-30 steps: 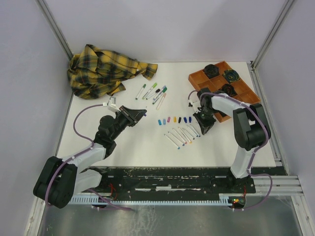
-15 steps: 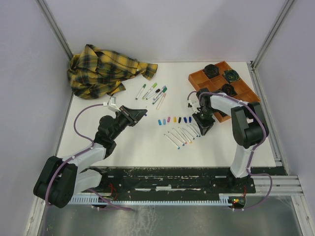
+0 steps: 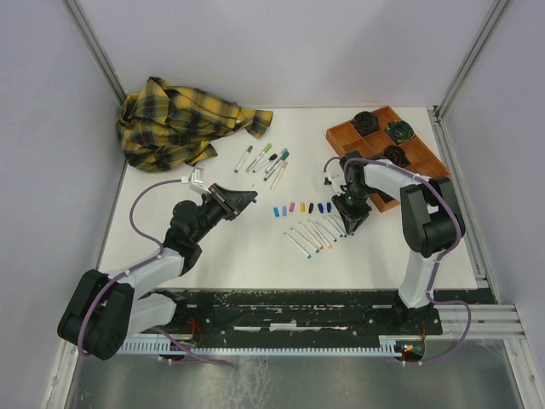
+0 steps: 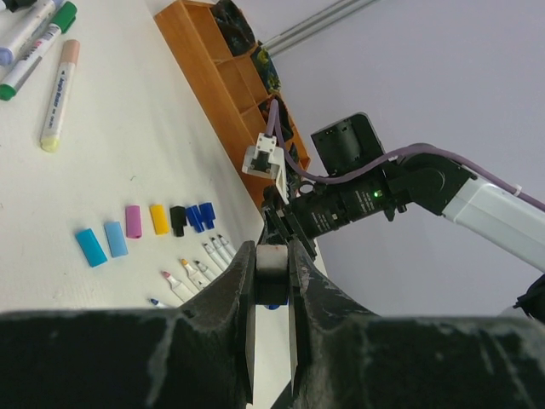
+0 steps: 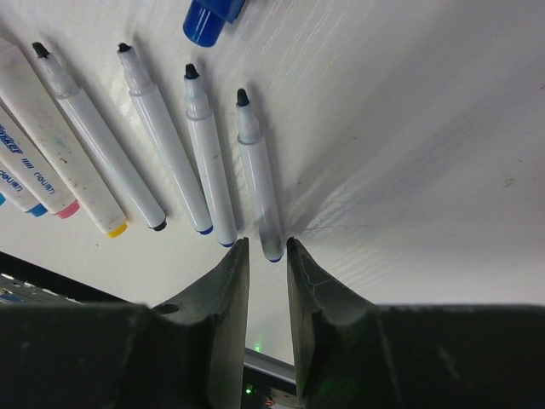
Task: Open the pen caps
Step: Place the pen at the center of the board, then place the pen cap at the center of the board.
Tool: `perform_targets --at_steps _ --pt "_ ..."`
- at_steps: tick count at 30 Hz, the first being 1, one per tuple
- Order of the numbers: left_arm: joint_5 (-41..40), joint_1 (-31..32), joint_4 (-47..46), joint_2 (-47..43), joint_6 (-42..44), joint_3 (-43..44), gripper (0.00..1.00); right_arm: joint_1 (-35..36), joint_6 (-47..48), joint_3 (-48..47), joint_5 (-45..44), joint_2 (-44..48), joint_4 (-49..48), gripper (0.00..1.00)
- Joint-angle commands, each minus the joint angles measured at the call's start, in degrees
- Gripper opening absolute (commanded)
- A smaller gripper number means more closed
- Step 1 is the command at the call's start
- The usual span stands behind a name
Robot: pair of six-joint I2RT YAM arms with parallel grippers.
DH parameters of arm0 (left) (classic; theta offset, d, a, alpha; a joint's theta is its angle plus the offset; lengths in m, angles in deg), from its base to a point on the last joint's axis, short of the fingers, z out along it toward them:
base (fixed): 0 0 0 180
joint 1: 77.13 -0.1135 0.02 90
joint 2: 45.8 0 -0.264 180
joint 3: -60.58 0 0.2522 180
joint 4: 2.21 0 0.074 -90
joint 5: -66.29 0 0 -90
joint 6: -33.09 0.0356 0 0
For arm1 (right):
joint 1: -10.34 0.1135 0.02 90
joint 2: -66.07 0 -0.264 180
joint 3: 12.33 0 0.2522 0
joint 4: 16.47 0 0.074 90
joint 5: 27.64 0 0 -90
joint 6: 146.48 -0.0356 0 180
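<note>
A row of short pen caps point(image 3: 298, 207) in blue, pink, yellow, black and dark blue lies mid-table, also in the left wrist view point(image 4: 134, 220). Below it lie several uncapped white pens point(image 3: 313, 234). My left gripper point(image 3: 249, 198) hangs above the table left of the caps, shut on a small dark cap with a pale end point(image 4: 272, 274). My right gripper point(image 3: 351, 223) is low at the right end of the pen row. Its jaws stand slightly apart round the blue end of the rightmost pen point(image 5: 257, 179), which lies on the table.
Several capped markers point(image 3: 268, 159) lie behind the cap row. A yellow plaid shirt point(image 3: 183, 123) is bunched at the back left. An orange tray point(image 3: 423, 155) with dark round objects stands at the back right. A blue cap point(image 5: 209, 19) lies beyond the pen tips.
Both grippers have shifted only slightly. The left still holds its cap, and the right stays low at the end of the pen row.
</note>
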Motion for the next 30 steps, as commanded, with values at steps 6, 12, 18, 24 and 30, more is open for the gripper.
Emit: perform_targets --at_steps 6,12,18,24,30 --pt "0.7 4.8 -2.4 1.9 1.4 3.3 0.03 -0.8 0.6 -2.4 0.8 5.8 0.9 0.32" --pt "-6.2 13.7 4.7 6.4 6.6 9.1 0.03 -2.7 0.6 -2.6 3.1 10.2 0.0 0.32" --pt "-12.3 20.8 12.1 15.6 9.9 18.3 0.03 -6.2 -1.5 -2.2 3.3 16.0 -3.5 0.32" --pt "-22.0 26.9 30.9 27.0 14.6 34.7 0.03 -12.0 -5.8 0.0 1.9 24.1 -8.8 0.31" --pt "-32.5 31.9 51.6 41.5 19.9 54.9 0.03 -15.9 -9.0 2.2 -0.3 32.0 -11.9 0.53"
